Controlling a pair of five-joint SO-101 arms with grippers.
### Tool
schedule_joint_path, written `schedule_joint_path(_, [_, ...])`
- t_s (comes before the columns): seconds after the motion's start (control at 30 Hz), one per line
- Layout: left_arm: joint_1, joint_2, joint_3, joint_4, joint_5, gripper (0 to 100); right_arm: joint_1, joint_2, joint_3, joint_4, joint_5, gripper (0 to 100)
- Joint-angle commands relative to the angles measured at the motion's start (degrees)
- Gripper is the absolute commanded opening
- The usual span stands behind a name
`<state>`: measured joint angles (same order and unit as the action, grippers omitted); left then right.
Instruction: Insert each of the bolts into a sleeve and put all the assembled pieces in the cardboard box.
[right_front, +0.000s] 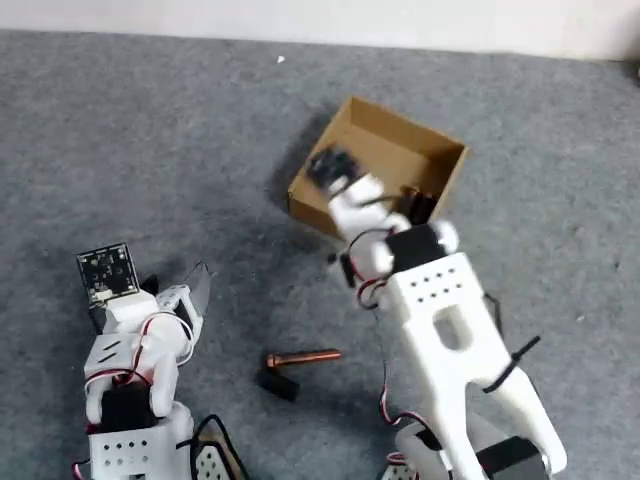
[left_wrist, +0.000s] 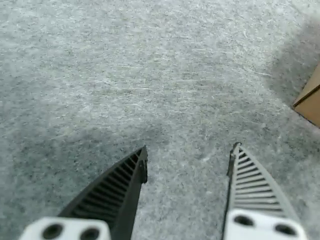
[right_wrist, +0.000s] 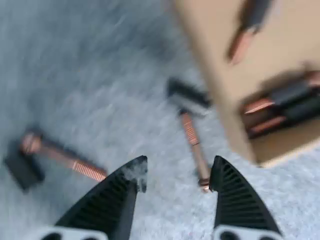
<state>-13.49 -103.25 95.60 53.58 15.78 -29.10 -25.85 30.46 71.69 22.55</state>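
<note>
Where the right gripper (right_wrist: 180, 162) hangs: low over the carpet just outside the box wall, jaws spread, nothing in them. My guess is it's there because the nearest loose bolt lies right under it.
Cardboard box (right_front: 390, 150): sits at the far side of the grey carpet (right_front: 150, 130), turned corner-on to the arms. Looks like three finished pieces (right_wrist: 280, 105) inside, though it's blurry, so don't quote me.
Near bolt (right_wrist: 193, 142): copper, lying on the carpet just beside the box, lined up between the right jaws in the right wrist view. Its threaded end points at the near sleeve (right_wrist: 187, 95), a black one sitting by the box wall. Can't tell if the bolt is actually in the sleeve or just butted up against it.
Far bolt (right_front: 305, 357): lying flat between the two arms, well apart from the box. The far sleeve (right_front: 278, 383) is just beside its head end, so that one's not assembled.
Left gripper (left_wrist: 189, 148): also wide open and empty, hovering over bare carpet with the box corner off to one side. Reckon it's on standby, since pushing a bolt in takes one gripper per part.
Progress: more than half done I'd say, two bolts to go.
Next: probably grab the near bolt and check it's seated before dropping it in.
Risk: the near sleeve is tight to the cardboard, so a jaw might shove the box instead of getting around the sleeve.
</note>
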Motion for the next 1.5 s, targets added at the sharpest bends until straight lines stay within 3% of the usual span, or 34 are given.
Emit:
schedule_joint_path(0.0, [-0.31, -0.48, 0.22, -1.05, 0.62, 27, -2.77, 0.84, 1.54, -0.40, 6.07, 17.8])
schedule_joint_path(0.47, [-0.31, -0.48, 1.19, -1.41, 0.53, 27, -3.56, 29.23, -17.45, -1.10, 16.62, 18.0])
schedule_joint_path(0.73, [-0.31, -0.48, 1.19, -1.41, 0.53, 27, 1.63, 40.22, -25.54, -1.36, 19.87, 18.0])
schedule_joint_path(0.9, [-0.31, -0.48, 1.19, -1.41, 0.53, 27, 4.53, 45.05, -28.79, -1.45, 23.21, 18.0])
schedule_joint_path(1.1, [-0.31, -0.48, 1.19, -1.41, 0.53, 27, 6.55, 49.54, -30.02, -8.04, 23.47, 18.0])
schedule_joint_path(1.37, [-0.31, -0.48, 1.19, -1.41, 0.53, 27, 6.81, 53.14, -29.93, -8.22, 23.47, 17.6])
schedule_joint_path(1.47, [-0.31, -0.48, 1.19, -1.41, 0.53, 27, 6.81, 53.41, -29.93, -8.22, 23.47, 10.4])
